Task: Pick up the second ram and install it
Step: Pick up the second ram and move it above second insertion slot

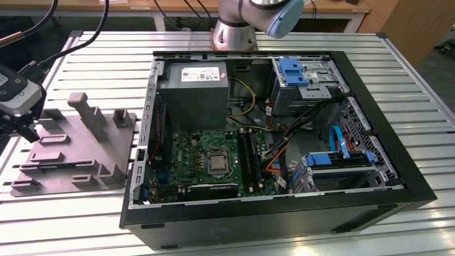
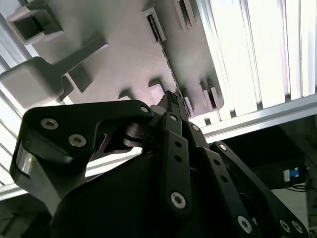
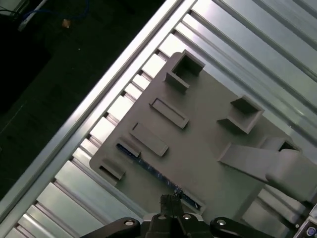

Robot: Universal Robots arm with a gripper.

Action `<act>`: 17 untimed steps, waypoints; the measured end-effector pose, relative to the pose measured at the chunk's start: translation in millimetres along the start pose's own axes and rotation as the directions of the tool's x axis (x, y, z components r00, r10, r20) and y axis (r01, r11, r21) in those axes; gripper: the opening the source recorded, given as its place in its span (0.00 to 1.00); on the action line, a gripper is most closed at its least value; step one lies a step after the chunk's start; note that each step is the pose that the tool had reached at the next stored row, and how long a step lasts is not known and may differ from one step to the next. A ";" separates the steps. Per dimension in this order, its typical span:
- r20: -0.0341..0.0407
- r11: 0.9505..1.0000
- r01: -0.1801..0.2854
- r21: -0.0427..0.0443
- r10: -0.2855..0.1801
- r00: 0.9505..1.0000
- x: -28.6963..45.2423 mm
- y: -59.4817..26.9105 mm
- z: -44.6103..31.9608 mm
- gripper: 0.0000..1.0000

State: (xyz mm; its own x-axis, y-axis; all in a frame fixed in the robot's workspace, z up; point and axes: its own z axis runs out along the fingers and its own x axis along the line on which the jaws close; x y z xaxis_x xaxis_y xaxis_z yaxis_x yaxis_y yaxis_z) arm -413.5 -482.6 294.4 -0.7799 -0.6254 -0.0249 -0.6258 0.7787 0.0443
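Exterior view: pincer [image 1: 30, 134] hangs over the grey plastic tray [image 1: 78, 160] on the slatted metal desk [image 1: 398, 58], beside the open computer case [image 1: 284, 218].
First wrist view: second ram [image 3: 148, 166], a thin blue-green board, stands on edge in the tray's slots, apparently for gripping from above.
Second wrist view: black pincer tip is close to the ram's edge; it is shut, holding nothing.

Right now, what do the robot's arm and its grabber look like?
The arm is a silvery-grey tube with a pale blue cap on its joint. The gripper is black, built of jointed bars dotted with round silver screws. In the exterior view, black cables run to it.
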 end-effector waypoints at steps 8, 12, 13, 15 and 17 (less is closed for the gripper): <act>-0.006 0.989 0.145 -0.004 -0.145 0.989 0.0 -0.1 1.1 0.10; -0.009 0.976 0.215 -0.006 -0.216 0.976 0.0 -0.1 1.7 0.10; -0.010 0.972 0.233 -0.007 -0.233 0.972 0.0 -0.1 1.8 0.10; -0.011 0.963 0.269 -0.008 -0.269 0.963 0.0 -0.1 2.1 0.10; -0.012 0.953 0.303 -0.010 -0.303 0.953 0.0 -0.1 2.3 0.10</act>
State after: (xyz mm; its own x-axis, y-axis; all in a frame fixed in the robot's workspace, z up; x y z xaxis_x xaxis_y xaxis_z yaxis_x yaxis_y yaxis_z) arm -413.5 -482.7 292.1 -0.5532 -0.8327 -0.0250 -0.8327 0.5519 0.0444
